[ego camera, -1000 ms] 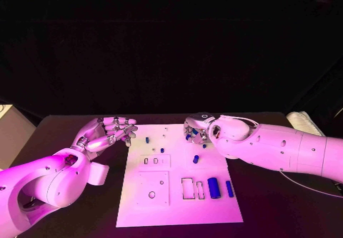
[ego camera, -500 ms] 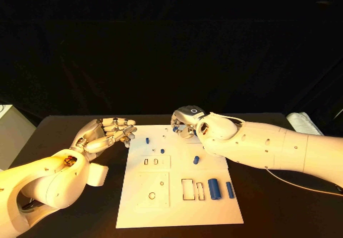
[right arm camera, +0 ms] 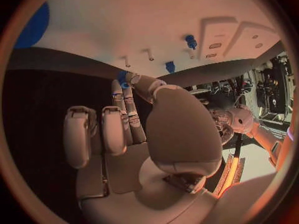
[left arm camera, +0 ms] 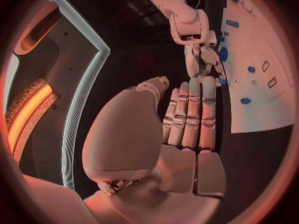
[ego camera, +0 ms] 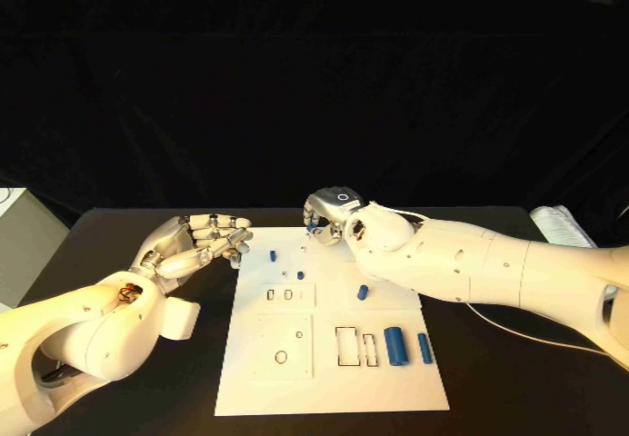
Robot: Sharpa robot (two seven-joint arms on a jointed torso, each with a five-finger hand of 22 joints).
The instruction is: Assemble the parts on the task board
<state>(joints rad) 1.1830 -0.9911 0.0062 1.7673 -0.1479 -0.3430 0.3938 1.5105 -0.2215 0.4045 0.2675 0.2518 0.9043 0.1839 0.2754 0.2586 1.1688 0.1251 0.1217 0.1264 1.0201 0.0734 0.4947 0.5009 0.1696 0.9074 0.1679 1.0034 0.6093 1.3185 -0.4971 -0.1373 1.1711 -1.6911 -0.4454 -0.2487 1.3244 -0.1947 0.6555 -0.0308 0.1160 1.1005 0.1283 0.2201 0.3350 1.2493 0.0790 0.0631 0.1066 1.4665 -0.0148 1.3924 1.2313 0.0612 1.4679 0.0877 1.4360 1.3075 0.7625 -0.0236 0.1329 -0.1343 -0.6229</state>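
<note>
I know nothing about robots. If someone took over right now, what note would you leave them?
Right hand pinches a small blue part at the far end of the white task board.
Left hand hovers at the board's left edge, nothing seen in it.
On the board: small blue peg, second blue peg, blue piece mid-board; thick blue cylinder and slim blue bar lie loose.
Left to do: rectangular slots look empty; the held part is not yet placed.

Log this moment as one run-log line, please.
right hand: pinching blue part over task board far edge | left hand: curled beside board, holding nothing
</note>
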